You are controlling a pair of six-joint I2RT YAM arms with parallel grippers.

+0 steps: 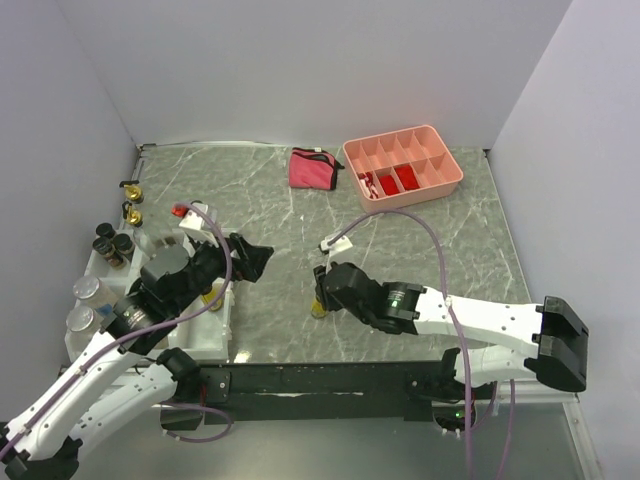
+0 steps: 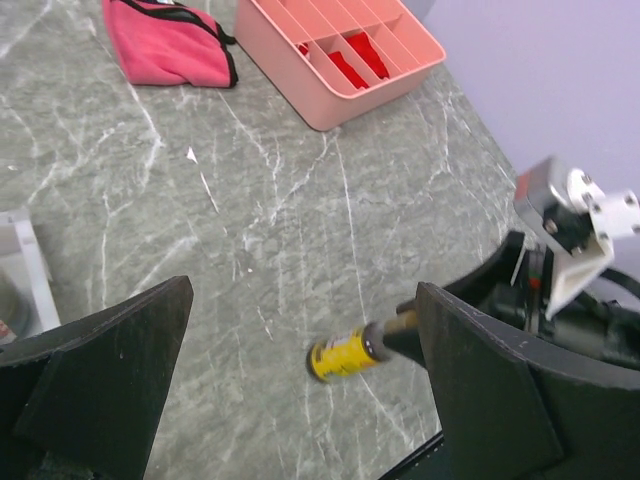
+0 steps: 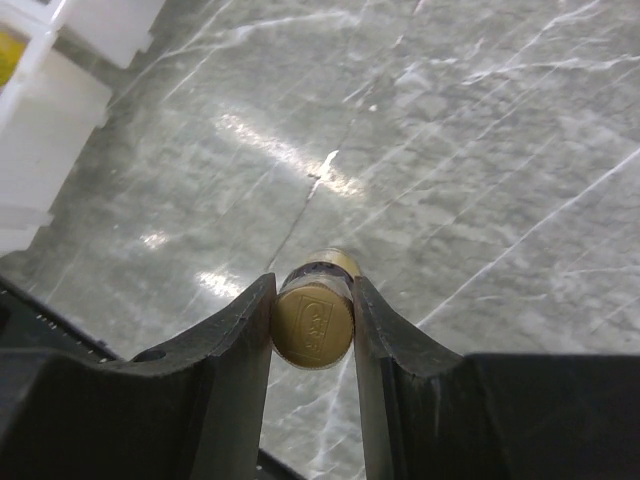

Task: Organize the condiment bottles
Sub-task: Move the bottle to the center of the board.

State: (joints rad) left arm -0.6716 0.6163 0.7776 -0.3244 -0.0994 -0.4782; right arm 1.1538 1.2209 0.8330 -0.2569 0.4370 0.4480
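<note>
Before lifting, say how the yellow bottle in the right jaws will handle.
The small yellow bottle looks rigid, probably light. The right jaws pinch only its gold cap, so it may swivel or slip. Narrow and cylindrical, it would likely tip and roll if dropped.

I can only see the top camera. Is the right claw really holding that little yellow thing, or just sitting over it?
Observer: Holding it. The right wrist view shows the right gripper with both fingers pressed against a gold cap.
Child: What is it, from the side?
Observer: In the left wrist view it is a small bottle, yellow-labelled, with a dark neck running into the gripper.
Child: Has the left claw got anything?
Observer: No. Its own camera shows the left gripper wide open, holding nothing.
</note>
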